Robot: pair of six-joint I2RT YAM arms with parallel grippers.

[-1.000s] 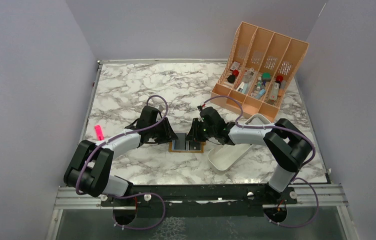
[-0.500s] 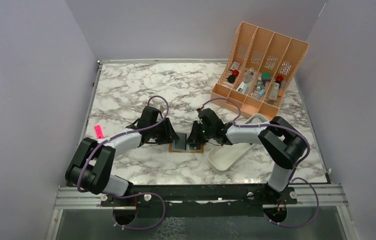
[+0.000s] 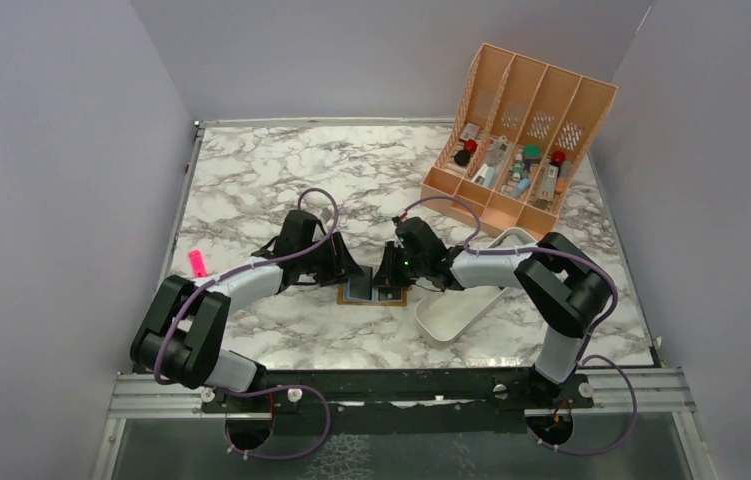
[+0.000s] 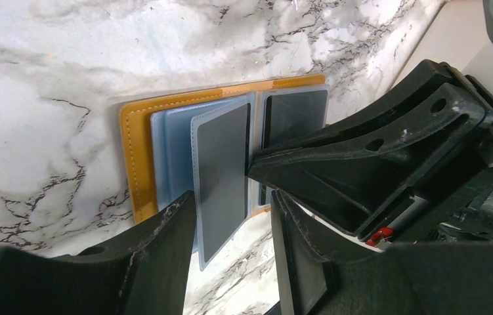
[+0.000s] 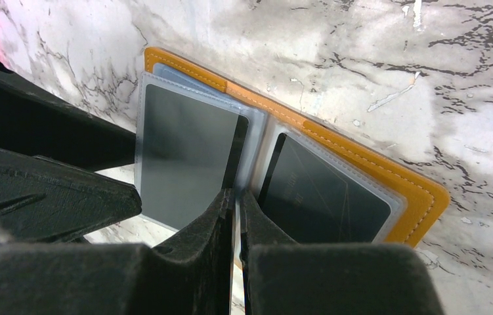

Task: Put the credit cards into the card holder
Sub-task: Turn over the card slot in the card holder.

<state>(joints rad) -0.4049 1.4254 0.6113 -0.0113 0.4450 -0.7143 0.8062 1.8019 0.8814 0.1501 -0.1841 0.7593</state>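
The card holder lies open on the marble, mustard-orange with clear sleeves. Dark credit cards sit in the left sleeve and the right sleeve. My right gripper is shut at the holder's centre fold, with no card between its fingers. My left gripper is open at the holder's left half, with the lifted left sleeve hanging between its fingers without being pinched. The two grippers face each other closely over the holder.
A white oblong tray sits just right of the holder, under the right arm. The peach slotted organiser with small items stands at the back right. A pink object lies near the left table edge.
The right jaws have closed and the right arm has shifted slightly left. The left jaws have spread a little wider.
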